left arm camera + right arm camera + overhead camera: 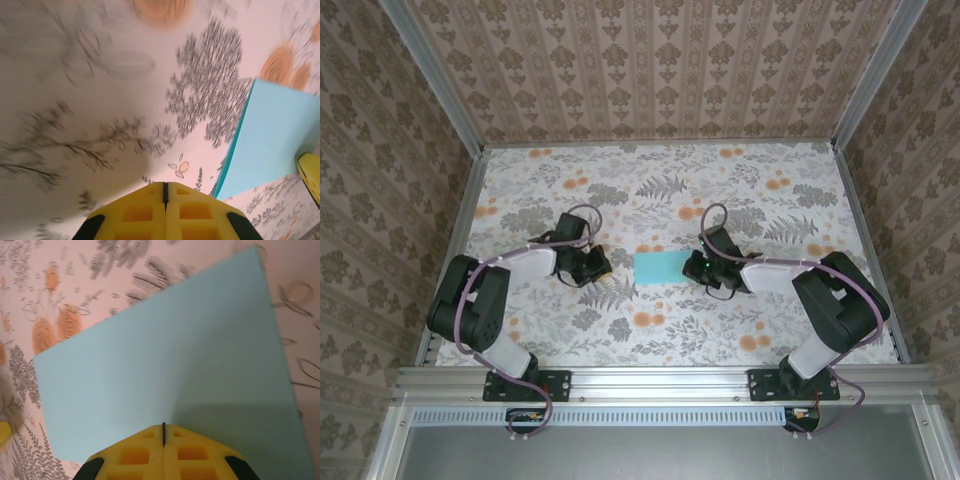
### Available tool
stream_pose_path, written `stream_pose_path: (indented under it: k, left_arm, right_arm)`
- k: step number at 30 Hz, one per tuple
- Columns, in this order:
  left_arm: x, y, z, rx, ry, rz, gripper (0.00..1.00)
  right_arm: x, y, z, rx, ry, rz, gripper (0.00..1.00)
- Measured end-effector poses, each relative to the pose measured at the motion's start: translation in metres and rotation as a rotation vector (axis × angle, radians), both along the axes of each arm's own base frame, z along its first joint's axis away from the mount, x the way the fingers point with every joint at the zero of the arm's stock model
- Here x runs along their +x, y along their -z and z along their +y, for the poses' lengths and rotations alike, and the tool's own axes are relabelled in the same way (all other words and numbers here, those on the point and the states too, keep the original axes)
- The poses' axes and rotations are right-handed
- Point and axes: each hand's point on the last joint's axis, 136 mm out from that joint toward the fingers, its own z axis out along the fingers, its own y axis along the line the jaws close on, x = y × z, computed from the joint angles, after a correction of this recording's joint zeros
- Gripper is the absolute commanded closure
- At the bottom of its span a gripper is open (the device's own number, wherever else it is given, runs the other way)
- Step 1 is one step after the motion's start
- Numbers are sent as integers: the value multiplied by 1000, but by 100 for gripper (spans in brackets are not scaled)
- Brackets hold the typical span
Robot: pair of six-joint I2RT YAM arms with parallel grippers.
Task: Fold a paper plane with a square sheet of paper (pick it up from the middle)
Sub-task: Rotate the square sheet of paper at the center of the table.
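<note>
**Both end effectors shut, flanking blue paper mid-desk**

The yellow moulded fingertips of the right end effector [163, 432] are sitting closest to the lens in the right wrist view. They are pressing together, with just a thin dark seam between them. They are hanging over the near edge of the thin turquoise-blue sheet of paper [165, 355] and casting a shadow on it. Whether they are touching it, cannot tell.

The left end effector [165, 190] has the same yellow fingertips and is also pressing together. It is hovering over the white, grey-and-orange floral-printed desk [100, 125]. The sheet of paper [272, 135] is lying off to its right, apart from it, with a darker teal line showing along its left edge. This wrist view is coming through motion-blurred.

From the top camera, the sheet of paper [657, 266] is lying flat near the middle of the desk [720, 180], looking more rectangular than square. The left end effector [598, 265] is sitting a little apart on its left. The right end effector [695, 268] is sitting just beside its right edge. Both black-and-white arms are reaching inward from the aluminium rail [660, 380] at the near edge. Brown patterned wallpaper walls [650, 60] are enclosing the desk.
</note>
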Motion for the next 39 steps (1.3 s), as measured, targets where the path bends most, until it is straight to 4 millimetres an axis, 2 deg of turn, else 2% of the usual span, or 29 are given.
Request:
stream_pose_path:
  k: [4,6,7,9,11,13,14,20,24,30,34,36,39]
  left_arm:
    - [26,-30,20,38,-23,-89,65]
    - [36,-44,33,66,-30,-138,43]
    - [39,-47,39,80,-39,-148,36]
    - [42,-53,54,122,-50,-168,23]
    - [44,-56,68,164,-62,-176,14]
    - [45,-58,79,200,-72,-185,7]
    - [44,-59,85,213,-77,-189,0]
    - [48,-76,107,244,-111,-245,0]
    - [50,-78,116,251,-139,-249,0]
    - [51,-77,127,234,-181,-235,1]
    - [51,-79,124,203,-175,-234,1]
    - [52,-81,120,184,-167,-239,1]
    - [52,-81,115,155,-154,-245,1]
  right_arm:
    - [14,-26,29,-25,-81,-46,85]
    - [21,-36,52,-38,-133,-68,79]
    - [23,-38,63,-49,-158,-75,77]
    - [28,-38,83,-71,-199,-76,74]
    - [30,-33,98,-98,-230,-67,73]
    - [33,-25,109,-120,-251,-50,73]
    - [34,-21,112,-130,-257,-39,73]
    - [38,0,123,-178,-289,13,73]
    - [34,4,129,-185,-334,31,74]
    - [-3,10,143,-155,-553,65,76]
    - [-38,10,129,-149,-671,106,74]
    - [-54,7,114,-167,-694,134,70]
    - [-62,-2,95,-191,-648,143,61]
